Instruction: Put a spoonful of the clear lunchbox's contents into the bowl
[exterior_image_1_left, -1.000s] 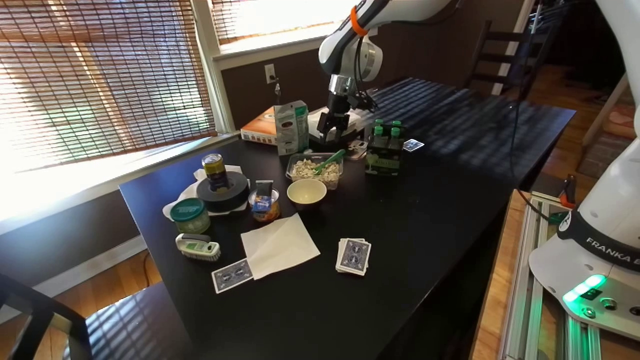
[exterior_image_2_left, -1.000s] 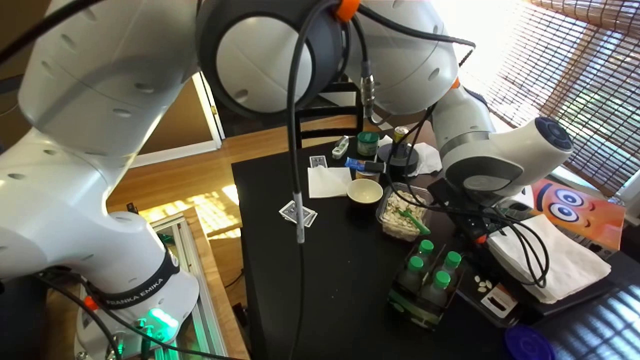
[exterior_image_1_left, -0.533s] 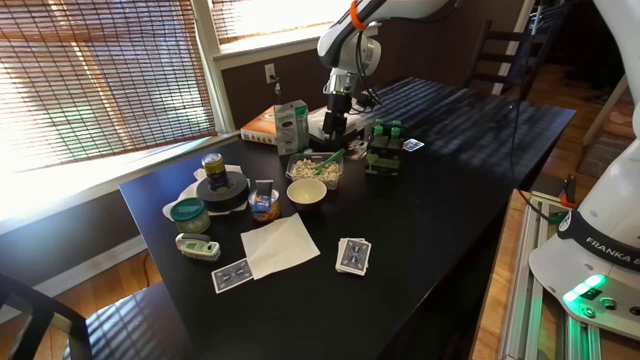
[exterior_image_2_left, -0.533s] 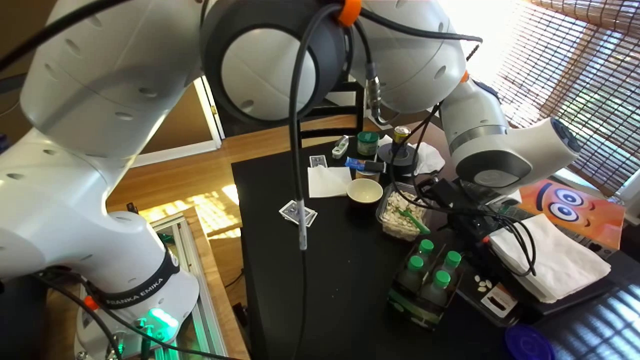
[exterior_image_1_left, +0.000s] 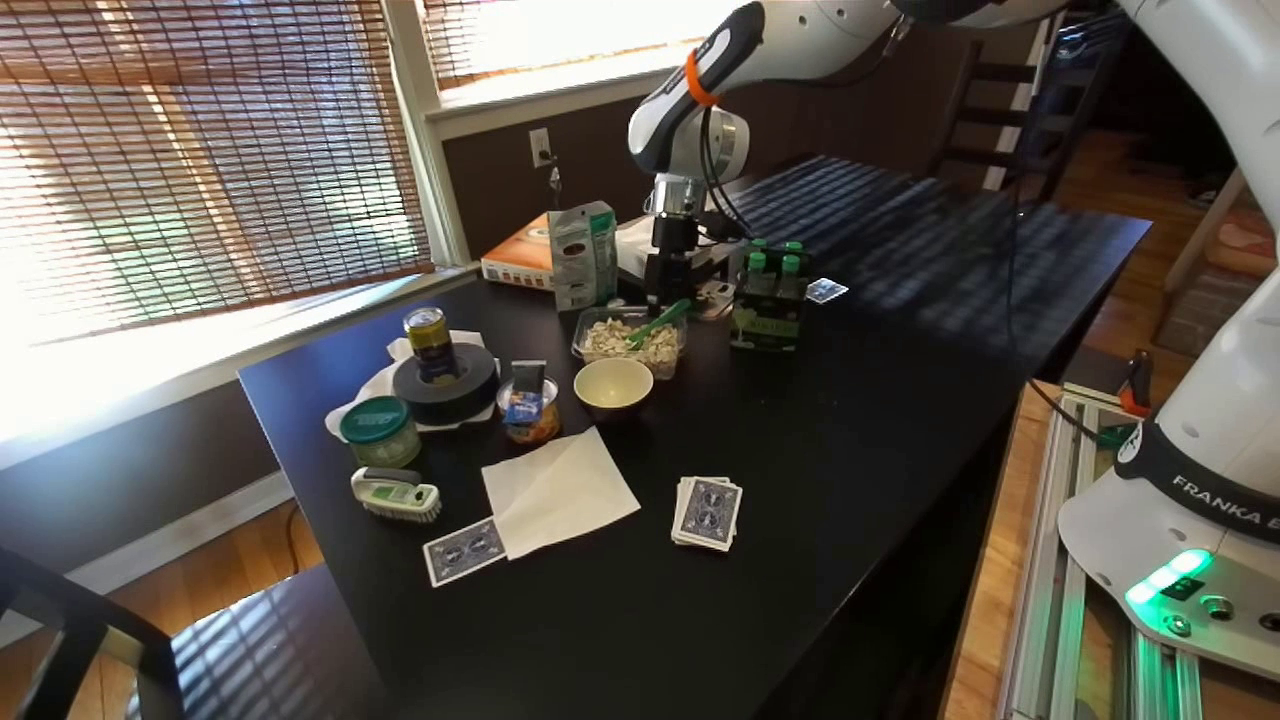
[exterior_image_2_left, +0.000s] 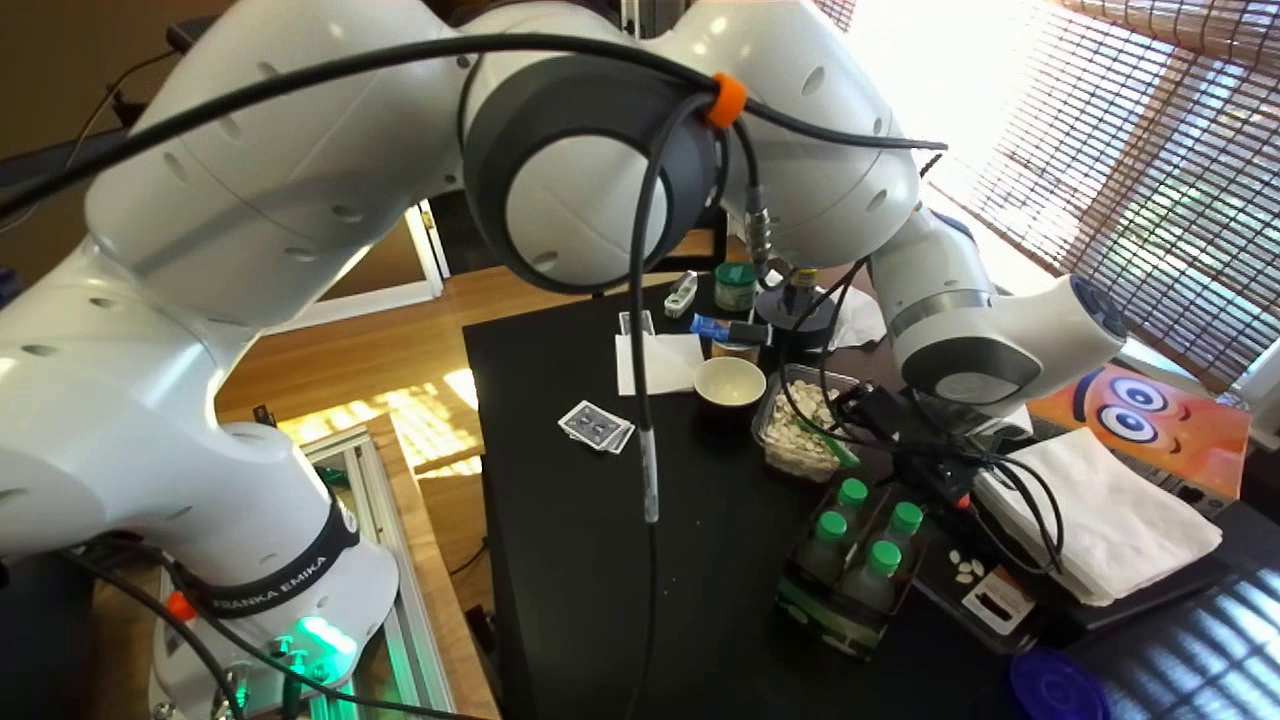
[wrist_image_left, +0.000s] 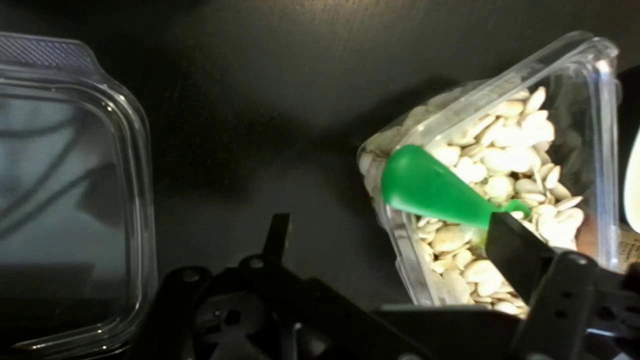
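Note:
The clear lunchbox (exterior_image_1_left: 580, 350) stands on the black table, with whitish seeds (wrist_image_left: 505, 135) as its contents. It also shows in an exterior view (exterior_image_2_left: 762, 435). A green spoon (wrist_image_left: 430, 187) lies in the seeds, its handle sticking out over the lunchbox's edge. The cream bowl (exterior_image_1_left: 613, 385) stands beside the lunchbox and looks empty. Only its edge (wrist_image_left: 634, 190) shows in the wrist view. My gripper (wrist_image_left: 395, 235) is open, with one fingertip over the table and the other over the seeds. That fingertip covers part of the spoon's neck; I cannot tell whether they touch.
A carton of green-capped bottles (exterior_image_2_left: 850, 570) stands close to the lunchbox. A standing bag (exterior_image_1_left: 584, 255) and an orange box (exterior_image_2_left: 1150, 410) are behind. A clear lid (wrist_image_left: 137, 200) lies at the wrist view's left. A cup with a blue packet (exterior_image_1_left: 525, 408) stands near the bowl.
My gripper has turned at the wrist and moved down and closer to the lunchbox and the spoon's handle. The spoon, lunchbox and bowl have not moved.

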